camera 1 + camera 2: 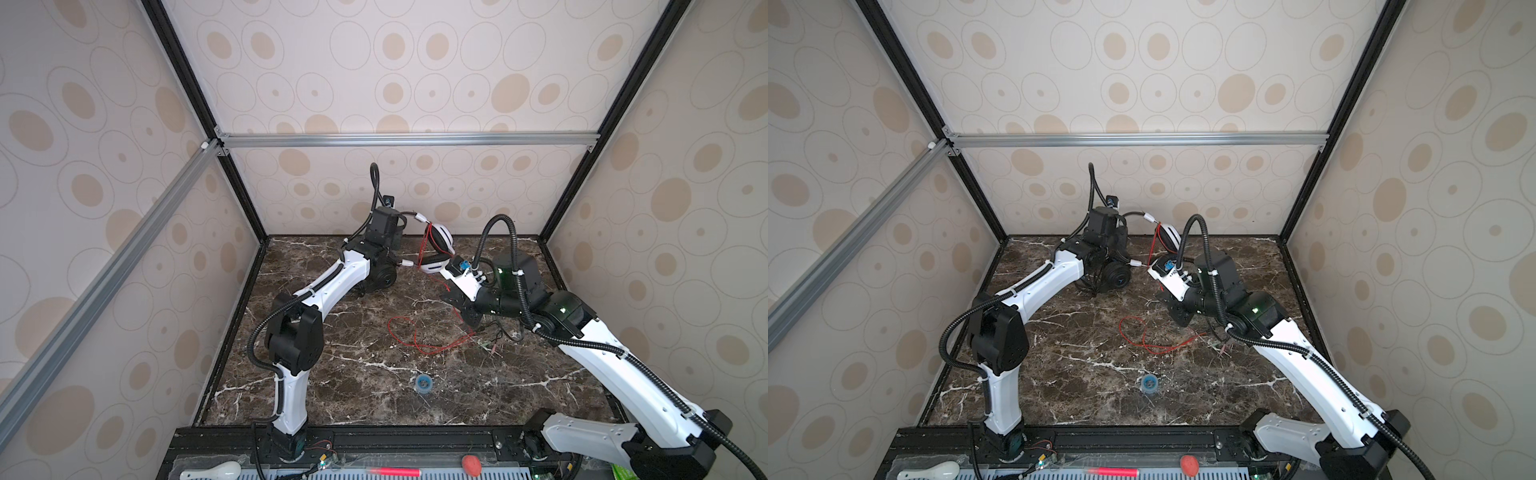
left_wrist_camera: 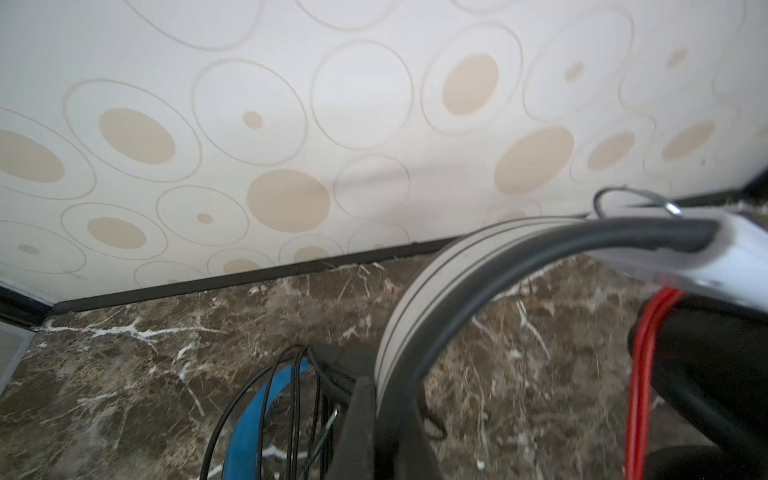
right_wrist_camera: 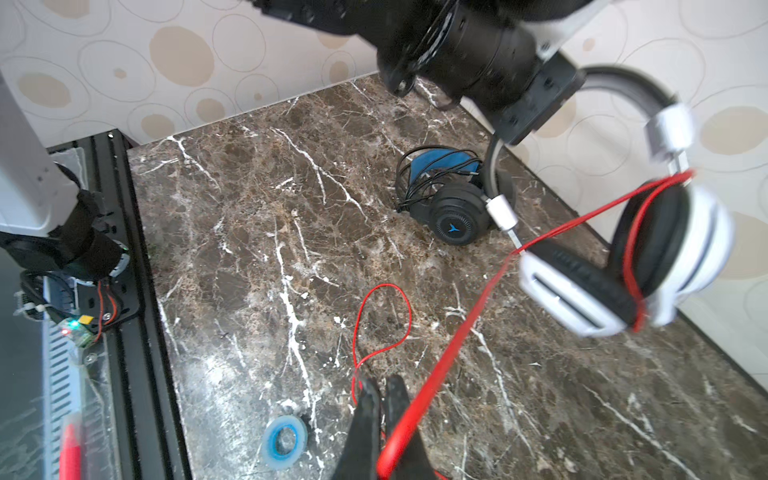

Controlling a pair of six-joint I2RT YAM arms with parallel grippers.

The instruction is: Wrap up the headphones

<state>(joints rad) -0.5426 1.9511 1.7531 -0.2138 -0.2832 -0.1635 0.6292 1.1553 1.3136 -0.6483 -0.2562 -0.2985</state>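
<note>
The left pincer [image 2: 382,405] is pressed together on the headband of the white over-ear headphones with black pads [image 3: 623,266]. It holds the pair clear of the dark brown marble-patterned worktop [image 3: 249,216], close to the back wall. This lets the ear cups hang free beyond its fingers, so the cord can pass all the way round them.

The right pincer [image 3: 383,399] is pinching the thin red cord [image 3: 457,345]. From its jaws the cord runs taut up to the ear cups, where red turns already cross the black pads. Read this as the winding step, partly done. The tension is what seats each turn against the cups.

On the worktop near the right pincer, the rest of the red cord lies in a slack loop. Treat this as the length left to wind.

The all-black over-ear headphones with a blue inner part [image 3: 453,212] lie on the worktop below the left pincer. Their thin black cord is gathered around them and neither pincer touches them. This pair appears already wrapped.

Caution: the red cord is thin and can slip through the right pincer under load. A hard pull may also twist the headband in the left pincer. Check that the slack loop is free of snags before you lead the next turn.
</note>
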